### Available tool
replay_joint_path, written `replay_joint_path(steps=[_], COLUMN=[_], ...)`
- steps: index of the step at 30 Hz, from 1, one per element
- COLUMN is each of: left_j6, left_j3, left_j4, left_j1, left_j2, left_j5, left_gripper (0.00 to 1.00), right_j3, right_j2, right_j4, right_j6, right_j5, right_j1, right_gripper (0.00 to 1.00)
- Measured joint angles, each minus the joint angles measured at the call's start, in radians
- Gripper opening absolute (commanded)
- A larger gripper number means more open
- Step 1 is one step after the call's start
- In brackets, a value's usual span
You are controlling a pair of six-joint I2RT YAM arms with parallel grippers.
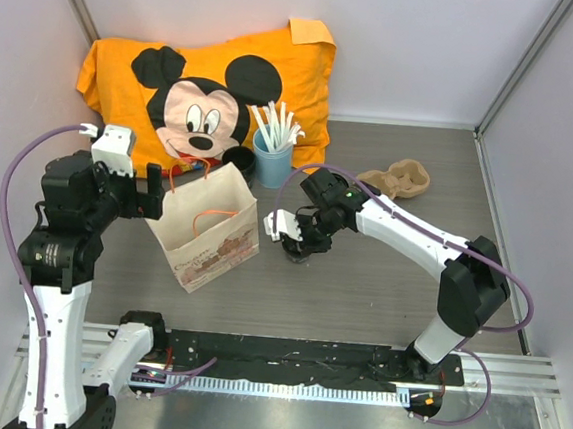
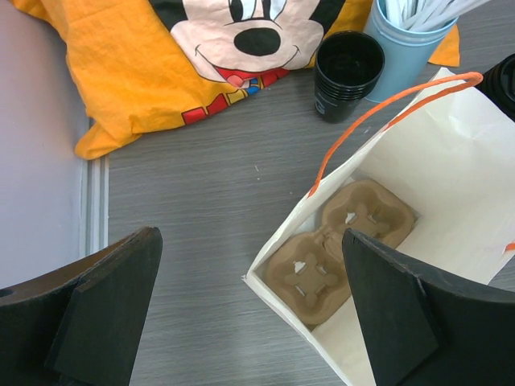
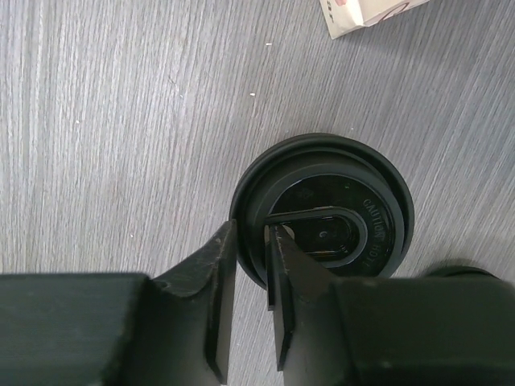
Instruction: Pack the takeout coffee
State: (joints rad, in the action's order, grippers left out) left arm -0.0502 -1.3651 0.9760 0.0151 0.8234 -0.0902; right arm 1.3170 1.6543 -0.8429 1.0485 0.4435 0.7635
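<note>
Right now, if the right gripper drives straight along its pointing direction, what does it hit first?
The takeout coffee: the right gripper points down at a slant at its black lid, jaws straddling the lid's rim. Whether the gripper touches the lid or sits just above it is unclear from this view.

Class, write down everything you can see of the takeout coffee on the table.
The takeout coffee stands upright on the grey wood-grain table, just right of the paper bag. From above only its round black plastic lid shows: a raised outer rim and a sunken centre with an oval tab and embossed caution lettering. The cup's body is hidden beneath. The right gripper pinches the lid's rim, one finger outside and one inside.
</note>
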Motion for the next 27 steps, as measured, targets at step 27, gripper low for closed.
replay_joint_path(steps=[27], left_j6=[0.021], left_j3=[0.005], left_j4=[-0.061], left_j1=[0.087], left_j2=[0.021], left_j5=[0.000], left_gripper=[1.00], right_j3=[0.217], right_j2=[0.021], right_j4=[-0.103], right_j6=[-0.182], right_j5=[-0.129], right_j1=[0.000], right_gripper=[0.01])
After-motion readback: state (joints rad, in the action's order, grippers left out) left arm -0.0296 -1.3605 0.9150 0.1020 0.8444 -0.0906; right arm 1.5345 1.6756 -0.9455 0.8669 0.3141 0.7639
